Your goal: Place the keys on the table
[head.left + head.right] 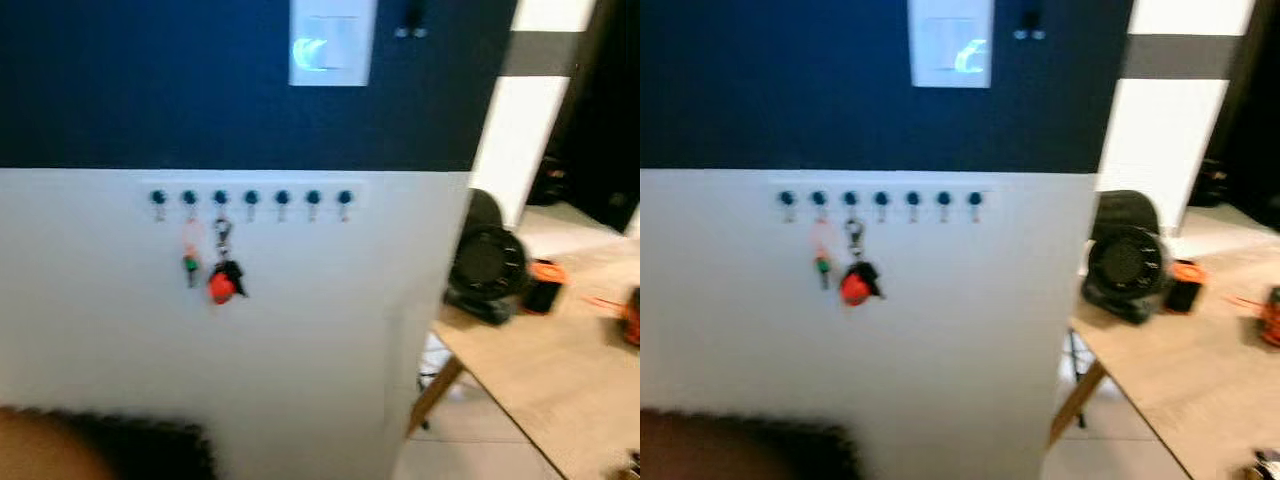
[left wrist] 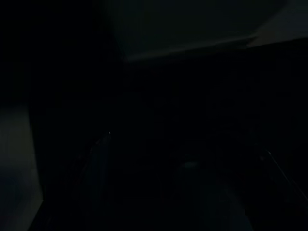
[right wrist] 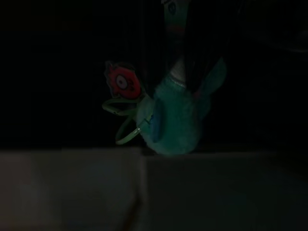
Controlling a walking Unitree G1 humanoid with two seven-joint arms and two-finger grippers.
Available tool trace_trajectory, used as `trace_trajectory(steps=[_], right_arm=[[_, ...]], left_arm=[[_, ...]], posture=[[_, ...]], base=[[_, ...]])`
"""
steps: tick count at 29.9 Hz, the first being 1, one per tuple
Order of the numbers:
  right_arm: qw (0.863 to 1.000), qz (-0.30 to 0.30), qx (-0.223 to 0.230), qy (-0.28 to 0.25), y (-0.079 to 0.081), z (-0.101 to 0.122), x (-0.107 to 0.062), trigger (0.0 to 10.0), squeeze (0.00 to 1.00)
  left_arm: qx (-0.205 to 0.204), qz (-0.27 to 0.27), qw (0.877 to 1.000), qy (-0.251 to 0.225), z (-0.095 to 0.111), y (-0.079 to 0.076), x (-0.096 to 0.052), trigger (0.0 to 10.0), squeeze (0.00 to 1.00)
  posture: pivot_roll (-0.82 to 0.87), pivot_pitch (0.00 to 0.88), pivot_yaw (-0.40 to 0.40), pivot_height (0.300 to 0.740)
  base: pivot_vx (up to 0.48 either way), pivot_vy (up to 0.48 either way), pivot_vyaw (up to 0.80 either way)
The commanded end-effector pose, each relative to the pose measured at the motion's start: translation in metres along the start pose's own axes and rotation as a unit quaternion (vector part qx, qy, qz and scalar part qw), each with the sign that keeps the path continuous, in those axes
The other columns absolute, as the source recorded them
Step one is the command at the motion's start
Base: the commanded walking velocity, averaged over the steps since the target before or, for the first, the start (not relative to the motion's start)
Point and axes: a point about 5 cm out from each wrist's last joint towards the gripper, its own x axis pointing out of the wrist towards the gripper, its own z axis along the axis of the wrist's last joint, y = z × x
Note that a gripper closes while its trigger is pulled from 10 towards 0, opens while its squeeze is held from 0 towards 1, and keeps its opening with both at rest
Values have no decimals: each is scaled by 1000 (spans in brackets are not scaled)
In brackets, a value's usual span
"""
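Keys (image 3: 173, 120) on a teal plush fob, dangling just past the tips of the right gripper (image 3: 187, 57). Apparently pinched at the top between its two dark fingers, though the shade hides the exact grip. Green ring (image 3: 122, 120) and red tag (image 3: 122, 82) hanging beside the fob, to one side of the fingers. A pale surface lying beyond the fingertips, with the fob apart from it and in the air.

Left gripper idle in near-black shade; open or closed, impossible to tell.

Seen from the head: hook rail (image 1: 250, 197) on the wall straight ahead, with two other bunches hanging from it, one with a red fob (image 1: 222, 285), one with a green tag (image 1: 190, 265). Wooden table (image 1: 540, 370) off to the right, a round black device (image 1: 488, 262) standing at its near corner.

Judged from this: pick-up done, bunch in hand. Left to do: turning toward the table, bringing the fingers over bare wood, lowering and letting go.
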Motion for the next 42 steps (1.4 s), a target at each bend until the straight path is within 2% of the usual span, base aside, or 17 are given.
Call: trace_trajectory(steps=[1,42], right_arm=[[1000,2,-5,-1,1,-1,0,10000,0],[1000,20,-13,-8,8,2,2,10000,0]], left_arm=[[4,-2,1000,-1,0,-2,1,10000,0],[-4,2,1000,-18,-2,6,-2,10000,0]], posture=[[56,0,2,740],[72,0,-2,740]], base=[[0,0,-800],[0,0,-800]])
